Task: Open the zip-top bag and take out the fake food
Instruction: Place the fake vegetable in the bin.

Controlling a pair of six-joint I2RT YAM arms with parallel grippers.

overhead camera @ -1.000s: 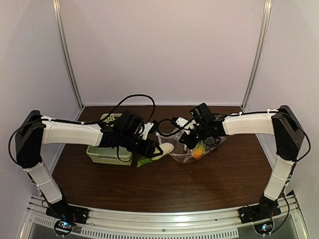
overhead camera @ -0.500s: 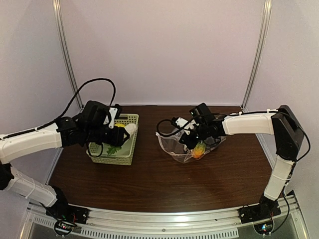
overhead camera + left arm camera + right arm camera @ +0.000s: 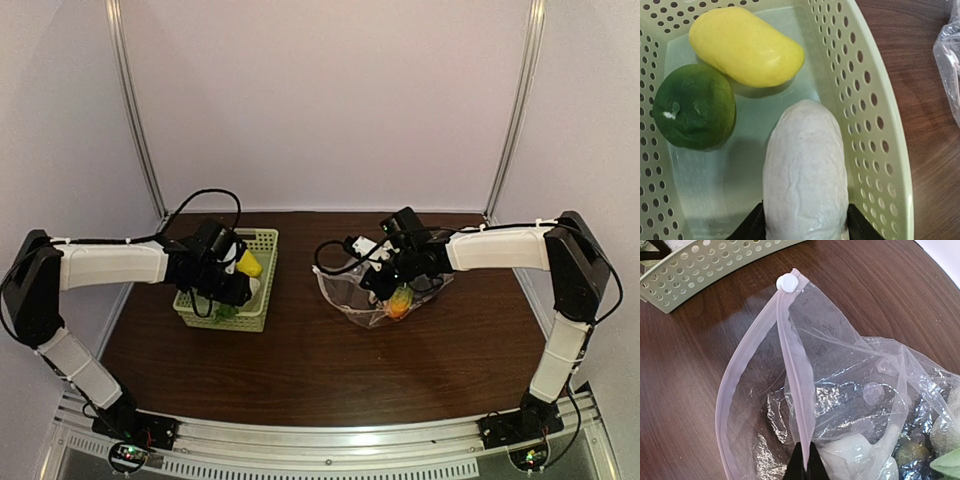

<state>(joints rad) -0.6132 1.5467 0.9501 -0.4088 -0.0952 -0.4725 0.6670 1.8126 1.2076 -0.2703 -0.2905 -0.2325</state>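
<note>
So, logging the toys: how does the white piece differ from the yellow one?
The white piece is wrinkled and looks longer; the yellow piece is smooth and shorter. The white piece is held by the left gripper; the yellow piece lies free. Both are in the basket.

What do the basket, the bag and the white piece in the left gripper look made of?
The basket: glossy pale green moulded plastic, holes in the sides. The bag: thin clear film, crinkled, shiny. The white piece: probably matte plastic or foam, wrinkled skin.
</note>
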